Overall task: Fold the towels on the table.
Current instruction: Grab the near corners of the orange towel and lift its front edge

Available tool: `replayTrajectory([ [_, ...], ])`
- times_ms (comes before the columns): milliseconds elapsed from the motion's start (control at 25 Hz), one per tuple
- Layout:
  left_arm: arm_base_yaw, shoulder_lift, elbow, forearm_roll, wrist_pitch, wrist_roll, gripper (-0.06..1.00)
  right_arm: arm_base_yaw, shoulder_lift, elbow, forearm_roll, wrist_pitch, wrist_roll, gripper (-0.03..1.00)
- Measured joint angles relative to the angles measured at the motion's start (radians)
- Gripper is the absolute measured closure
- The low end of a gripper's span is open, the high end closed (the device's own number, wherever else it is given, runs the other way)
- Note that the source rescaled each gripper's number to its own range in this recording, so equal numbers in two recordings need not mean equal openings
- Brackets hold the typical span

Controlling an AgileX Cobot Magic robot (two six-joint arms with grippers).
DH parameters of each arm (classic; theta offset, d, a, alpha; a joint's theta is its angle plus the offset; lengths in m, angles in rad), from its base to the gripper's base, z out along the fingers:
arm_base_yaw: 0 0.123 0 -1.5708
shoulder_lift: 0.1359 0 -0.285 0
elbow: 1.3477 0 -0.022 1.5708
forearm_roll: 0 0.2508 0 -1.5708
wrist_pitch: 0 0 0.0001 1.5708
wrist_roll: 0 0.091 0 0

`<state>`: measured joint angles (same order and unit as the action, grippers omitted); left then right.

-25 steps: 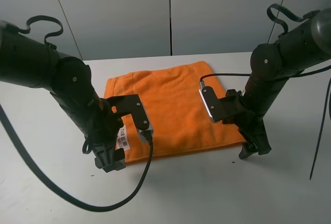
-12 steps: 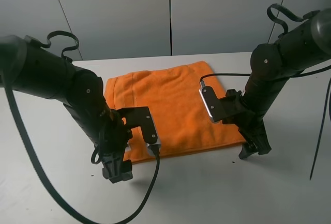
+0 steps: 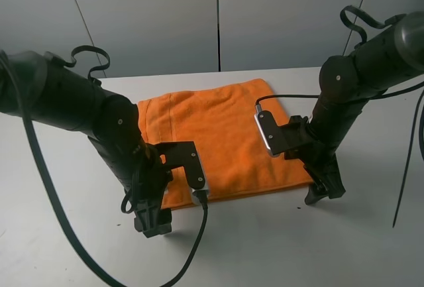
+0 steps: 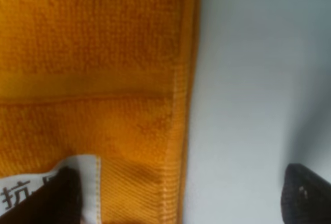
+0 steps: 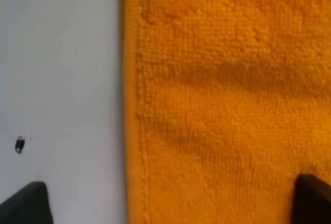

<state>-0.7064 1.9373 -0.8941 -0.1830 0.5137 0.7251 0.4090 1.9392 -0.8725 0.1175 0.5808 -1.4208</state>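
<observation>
My left arm is swinging in from the towel's left side toward its near left corner, and my left gripper (image 3: pixel 152 224) is now hanging just off the near edge of the towel (image 3: pixel 218 134). My right arm is hardly shifting at all.

The towel is lying flat and open in the middle of the white desk (image 3: pixel 298 247), bright orange, with plain matte surface showing on every side of it. Beyond the towel's far edge the desk is ending against a grey panelled wall (image 3: pixel 278 15).

My left gripper is standing spread wide, straddling the towel's stitched border. One fingertip is sitting over the white label (image 4: pixel 88 177) on the cloth, the other over bare desk past the edge. My right gripper (image 3: pixel 324 193) is spread as well at the towel's near right corner, one fingertip over the desk and one over the terry. I cannot tell whether any fingertip is touching down.

A tiny dark speck (image 5: pixel 19 144) is marking the desk just off the towel's edge by my right gripper. A black cable (image 3: pixel 192 247) is looping from my left wrist across the desk in front of the towel. My left forearm is covering the towel's near left corner from the high camera.
</observation>
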Motion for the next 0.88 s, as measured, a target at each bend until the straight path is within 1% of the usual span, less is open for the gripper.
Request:
replayTrajectory([
  [120, 0.0, 0.0, 0.0, 0.013, -0.002, -0.006, -0.06, 0.0, 0.001, -0.002, 0.002, 0.0, 0.0, -0.03],
  [280, -0.002, 0.002, 0.0, 0.038, -0.031, -0.052, -0.06, 0.0, 0.001, -0.002, 0.002, 0.0, 0.0, -0.03],
  [520, -0.002, 0.006, 0.0, 0.063, -0.053, -0.09, -0.06, 0.0, 0.001, -0.002, 0.006, 0.0, 0.0, -0.03],
  [680, -0.002, 0.007, 0.0, 0.075, -0.059, -0.094, -0.05, 0.0, 0.001, -0.002, 0.008, 0.0, 0.0, -0.03],
  [720, -0.002, 0.007, 0.0, 0.077, -0.06, -0.094, -0.04, 0.0, 0.001, -0.002, 0.008, 0.0, 0.0, -0.03],
  [760, -0.002, 0.009, 0.0, 0.079, -0.063, -0.094, -0.01, 0.0, 0.001, -0.002, 0.008, 0.0, 0.0, -0.03],
  [800, -0.002, 0.008, 0.0, 0.085, -0.07, -0.096, 0.06, 0.0, 0.001, -0.002, 0.008, 0.0, 0.0, -0.01],
  [840, -0.002, 0.008, 0.0, 0.092, -0.073, -0.101, 0.17, 0.0, 0.001, -0.002, 0.011, -0.002, 0.0, 0.04],
  [880, -0.002, 0.008, -0.001, 0.104, -0.077, -0.11, 0.3, 0.0, 0.001, -0.002, 0.021, -0.007, 0.0, 0.14],
])
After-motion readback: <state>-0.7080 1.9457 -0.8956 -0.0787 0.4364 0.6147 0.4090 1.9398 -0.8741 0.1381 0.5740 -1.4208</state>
